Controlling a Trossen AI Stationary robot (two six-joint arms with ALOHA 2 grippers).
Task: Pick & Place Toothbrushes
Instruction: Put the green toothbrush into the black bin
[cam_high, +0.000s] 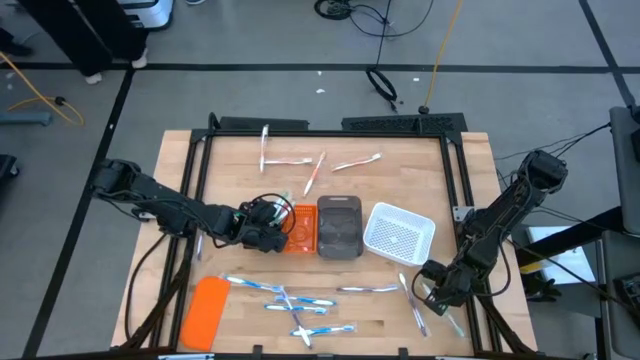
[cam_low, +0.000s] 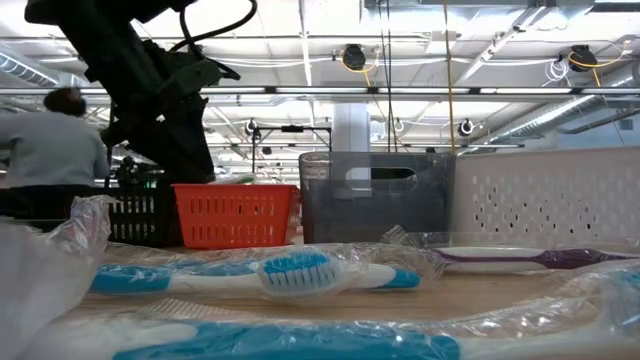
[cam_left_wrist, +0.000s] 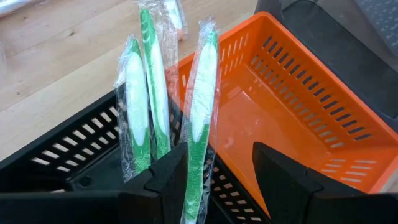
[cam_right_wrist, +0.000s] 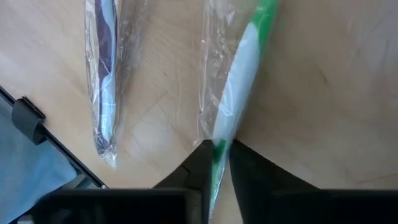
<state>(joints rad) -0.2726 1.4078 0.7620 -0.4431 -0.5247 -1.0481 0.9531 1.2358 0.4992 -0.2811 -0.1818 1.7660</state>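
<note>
toothbrush (cam_right_wrist: 239, 81): green-white | tray (cam_left_wrist: 311, 118): orange | tray (cam_left_wrist: 62, 155): black

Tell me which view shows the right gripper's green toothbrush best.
The right wrist view: the green toothbrush, in its clear wrapper, fills the frame, pinched by the right gripper. The high view shows only a sliver beside the gripper. The other views miss it.

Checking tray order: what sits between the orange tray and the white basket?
The high view shows a grey tray between the orange tray and the white basket; the low view shows the same order.
</note>
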